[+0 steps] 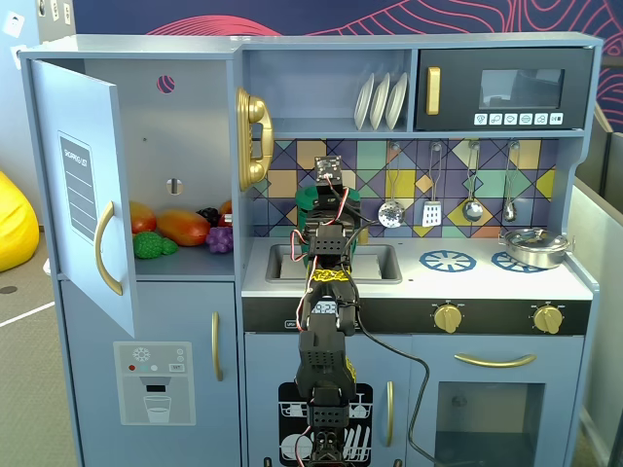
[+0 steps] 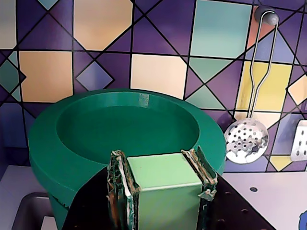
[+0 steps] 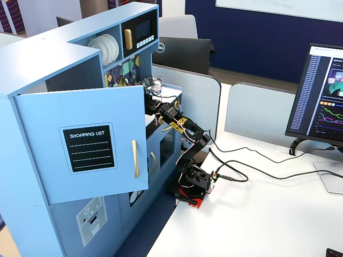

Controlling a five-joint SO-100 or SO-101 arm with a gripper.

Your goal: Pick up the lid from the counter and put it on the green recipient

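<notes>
In the wrist view my gripper [image 2: 162,159] is shut on the pale green square handle [image 2: 160,173] of the lid [image 2: 96,132], in front of the green recipient, which is wide, dark green and round with a raised rim. The recipient stands by the tiled back wall. A strip of dark green wall shows under its left edge. I cannot tell whether the lid rests on it or not. In a fixed view the gripper [image 1: 331,197] is at the back of the counter, with the green recipient [image 1: 308,199] partly showing behind it.
The sink [image 1: 375,263] lies right below the arm. Blue burner rings [image 1: 448,260] and a silver pot [image 1: 533,245] are to the right. A skimmer [image 2: 247,141] and other utensils hang on the wall. The fridge door [image 1: 83,195] stands open on the left.
</notes>
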